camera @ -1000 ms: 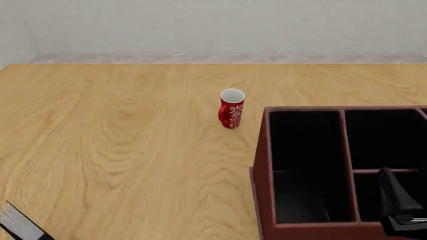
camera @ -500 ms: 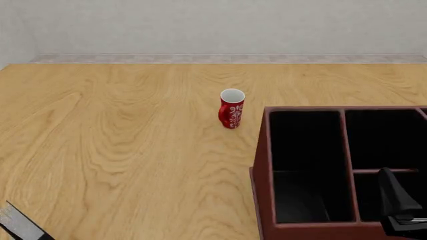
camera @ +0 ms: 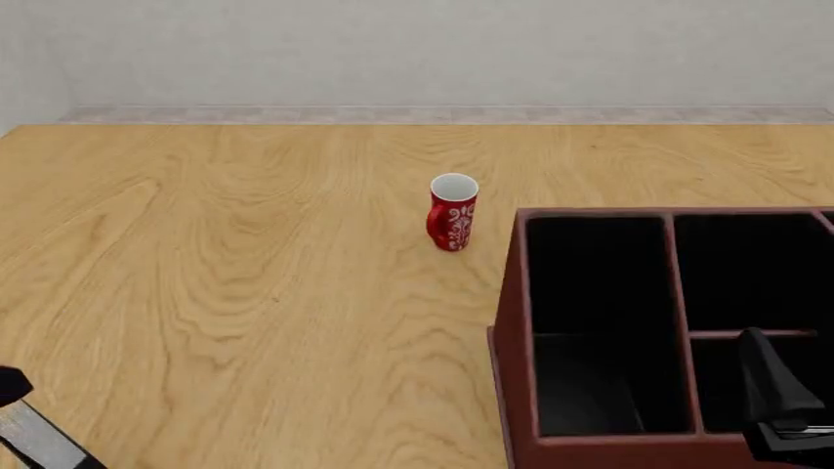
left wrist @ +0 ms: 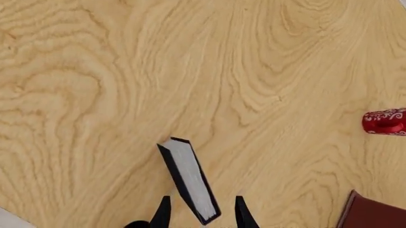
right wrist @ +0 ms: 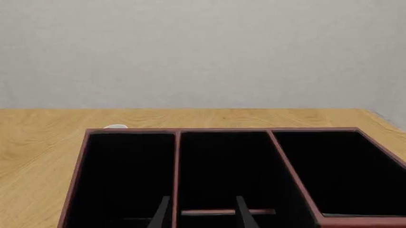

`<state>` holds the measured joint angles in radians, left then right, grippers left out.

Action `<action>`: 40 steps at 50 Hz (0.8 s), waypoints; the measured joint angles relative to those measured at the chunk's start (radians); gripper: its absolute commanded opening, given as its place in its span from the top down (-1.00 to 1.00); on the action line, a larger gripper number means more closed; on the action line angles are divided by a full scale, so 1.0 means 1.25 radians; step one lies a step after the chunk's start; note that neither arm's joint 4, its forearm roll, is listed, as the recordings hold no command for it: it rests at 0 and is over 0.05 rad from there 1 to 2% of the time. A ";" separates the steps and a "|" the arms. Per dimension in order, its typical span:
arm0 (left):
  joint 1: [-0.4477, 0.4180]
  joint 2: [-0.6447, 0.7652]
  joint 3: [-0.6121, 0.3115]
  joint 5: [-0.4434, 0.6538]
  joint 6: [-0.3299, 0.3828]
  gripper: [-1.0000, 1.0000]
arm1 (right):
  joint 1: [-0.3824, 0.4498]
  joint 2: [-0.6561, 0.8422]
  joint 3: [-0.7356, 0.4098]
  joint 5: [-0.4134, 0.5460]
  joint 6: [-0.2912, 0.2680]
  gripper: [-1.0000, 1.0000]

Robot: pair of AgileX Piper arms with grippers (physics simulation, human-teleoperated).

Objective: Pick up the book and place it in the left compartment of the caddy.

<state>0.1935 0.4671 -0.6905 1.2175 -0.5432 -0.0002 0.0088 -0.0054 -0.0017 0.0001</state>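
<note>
The book (left wrist: 189,179), thin with black covers and white page edges, lies on the wooden table with its near end between the fingers of my left gripper (left wrist: 203,202). That gripper is open and not clamped on it. In the front view only a strip of the book (camera: 37,438) shows at the bottom left corner, with a black part of the left gripper (camera: 8,384) just above it. The caddy (camera: 519,293) stands at the right, its left compartment (camera: 593,322) black-lined and long. My right gripper (right wrist: 201,202) hovers open over the caddy's near edge, holding nothing.
A red patterned mug (camera: 452,213) stands upright on the table, just beyond the caddy's far left corner. From the left wrist the mug (left wrist: 383,122) and one caddy corner (left wrist: 371,213) show. A wall backs the table.
In the front view a black part of my left gripper has come into sight at the left edge above the book. The mug, caddy and right arm have not moved.
</note>
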 measured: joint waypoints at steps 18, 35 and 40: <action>-0.016 -0.003 0.028 0.001 -0.033 -1.00 | 0.000 0.000 0.000 0.000 0.000 -1.00; -0.027 0.003 0.042 0.001 -0.052 -1.00 | 0.000 0.000 0.000 0.000 0.000 -1.00; -0.026 0.006 0.044 0.001 -0.053 -1.00 | 0.000 0.000 0.000 0.000 0.000 -1.00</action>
<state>0.1605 0.4742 -0.6354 1.2189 -0.6100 -0.0003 0.0088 -0.0054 -0.0017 0.0001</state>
